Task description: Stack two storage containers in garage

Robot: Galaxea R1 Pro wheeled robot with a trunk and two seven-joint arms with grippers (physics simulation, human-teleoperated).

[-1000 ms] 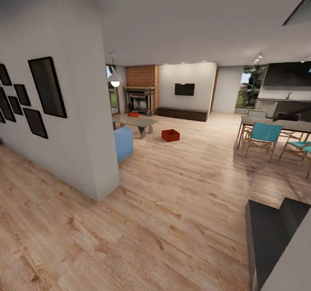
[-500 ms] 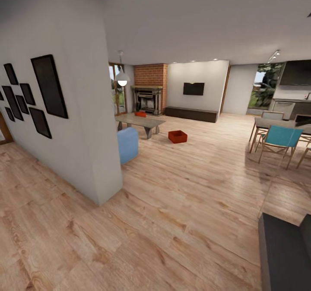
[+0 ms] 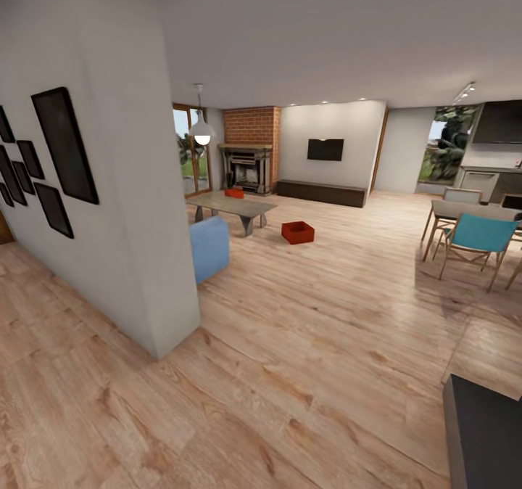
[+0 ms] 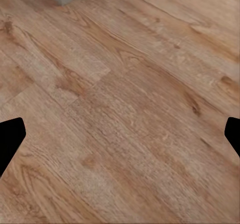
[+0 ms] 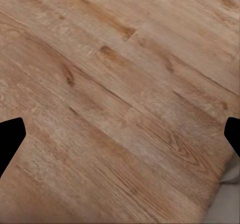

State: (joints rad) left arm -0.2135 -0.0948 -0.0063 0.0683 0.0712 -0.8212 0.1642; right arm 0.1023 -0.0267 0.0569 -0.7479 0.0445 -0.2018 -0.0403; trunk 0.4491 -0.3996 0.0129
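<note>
Containers (image 3: 298,232) ahead, wrist views floorboards (image 4: 130,114)

Both my claws (image 4: 120,134) (image 5: 120,134) hang spread over plank floor (image 3: 304,373). Far ahead, one container (image 3: 298,232) sits on that floor, right of the low surface (image 3: 233,204) carrying the other container (image 3: 233,193).

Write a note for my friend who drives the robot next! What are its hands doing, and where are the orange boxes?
Left gripper: open, holding nothing, wood floor below.
Right gripper: open, holding nothing, wood floor below.
Boxes: one storage container sits on the living-room floor near the coffee table; the other container rests on that table, in front of the fireplace.
Done: nothing picked up yet; the robot is a good way from both.
Left: drive up, grab both containers, carry them to the garage, set one on the floor there and stack the other on it.
</note>
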